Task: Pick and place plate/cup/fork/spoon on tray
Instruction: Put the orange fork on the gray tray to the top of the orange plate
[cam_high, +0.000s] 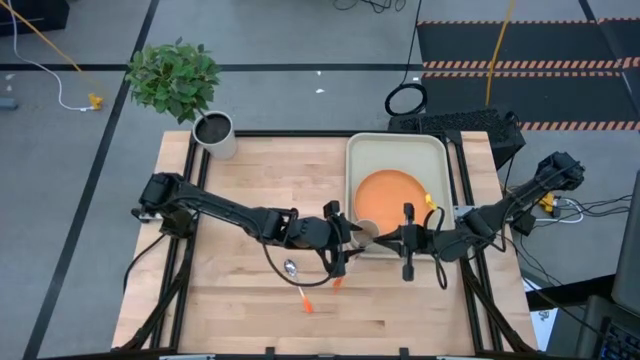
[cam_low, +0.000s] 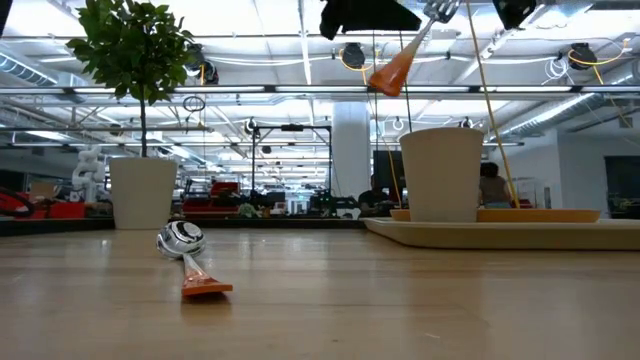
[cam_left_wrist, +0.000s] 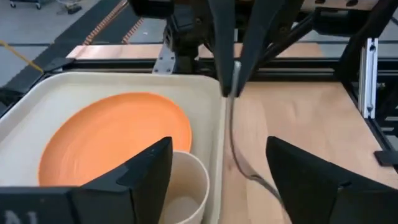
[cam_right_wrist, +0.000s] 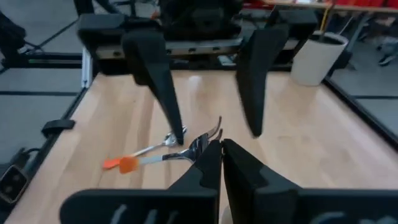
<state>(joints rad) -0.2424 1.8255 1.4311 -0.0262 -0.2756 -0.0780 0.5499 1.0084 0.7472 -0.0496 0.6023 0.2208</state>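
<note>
**Non-task items in view**

A grey-white pot (cam_high: 214, 133) containing dark soil stands at the table's (cam_high: 240, 310) far left corner. A leafy green plant (cam_high: 173, 77) sits just beyond it. A yellow cable (cam_high: 497, 50) crosses the floor.

Left tool (cam_high: 345, 245) hangs above the counter (cam_high: 240, 180) at the tray's (cam_high: 395, 148) near-left corner, facing the right tool (cam_high: 408, 242) across that end. The cup (cam_high: 366, 233) stands in the tray between them — just beside the left tool. The plate (cam_high: 388, 196) lies in the tray beyond both. The fork (cam_right_wrist: 196, 147) sits in the right tool, aloft. The spoon (cam_high: 296, 280) lies on the counter below the left tool.
</note>
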